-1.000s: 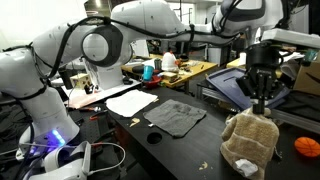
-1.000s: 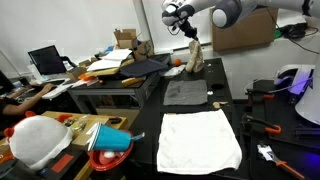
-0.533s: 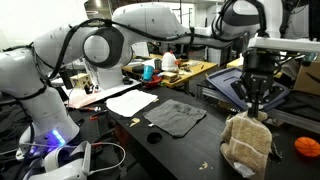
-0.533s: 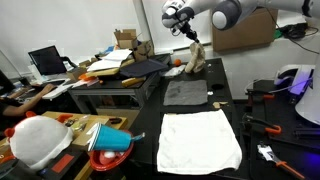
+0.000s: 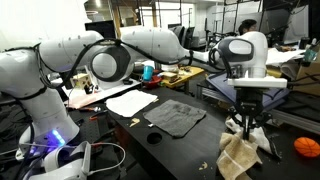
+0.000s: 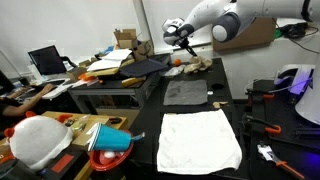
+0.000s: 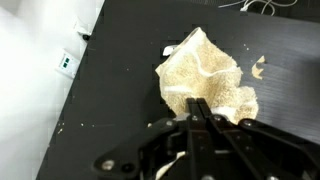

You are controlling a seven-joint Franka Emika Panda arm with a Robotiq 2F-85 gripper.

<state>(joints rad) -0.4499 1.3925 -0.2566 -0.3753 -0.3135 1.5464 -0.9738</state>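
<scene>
Beige towel (image 7: 205,78), crumpled into a loose heap, lies on a black table (image 7: 120,90) near its far end. In the wrist view the towel fills the middle of the frame, and the gripper (image 7: 199,106) enters from 6 o'clock. Its two dark fingers are nearly together at a single point that overlaps the towel's near edge. The jaws are almost closed, most likely with a fold of towel pinched between them. In an exterior view the gripper (image 5: 246,124) slants down toward the top of the towel (image 5: 238,157). A gray cloth (image 5: 176,117) lies flat at 9 o'clock from the towel, with a white cloth (image 5: 131,102) beyond it. An orange ball (image 5: 306,147) sits at 3 o'clock, well apart.
</scene>
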